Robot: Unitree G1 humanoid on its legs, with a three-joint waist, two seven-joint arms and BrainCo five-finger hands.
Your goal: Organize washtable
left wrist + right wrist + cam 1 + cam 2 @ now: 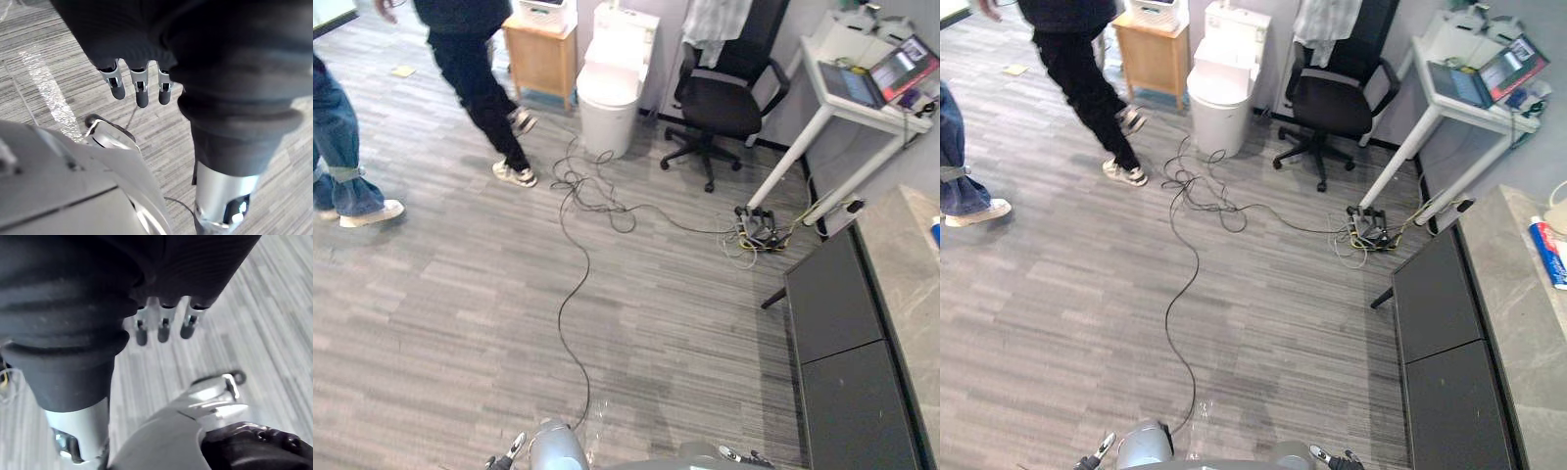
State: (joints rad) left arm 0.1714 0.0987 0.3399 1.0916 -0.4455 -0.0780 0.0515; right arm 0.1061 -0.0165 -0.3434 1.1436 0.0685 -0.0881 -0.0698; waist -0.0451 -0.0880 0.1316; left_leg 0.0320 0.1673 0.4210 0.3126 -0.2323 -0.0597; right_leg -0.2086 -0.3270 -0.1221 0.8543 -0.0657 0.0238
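Washtable (1528, 304), grey stone top above dark cabinet fronts (1445, 333), a blue-and-white tube (1547, 253) lying flat on it; left hand (142, 95) and right hand (163, 330) hang well apart from it, fingers straight and empty, presumably because nothing lies within reach.

Grey stone-topped washtable (1513, 313) at the right, dark-fronted, a white-red-blue tube (1547, 251) flat on top

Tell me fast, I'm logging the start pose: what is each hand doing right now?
Left hand: open, holding nothing.
Right hand: open, holding nothing.
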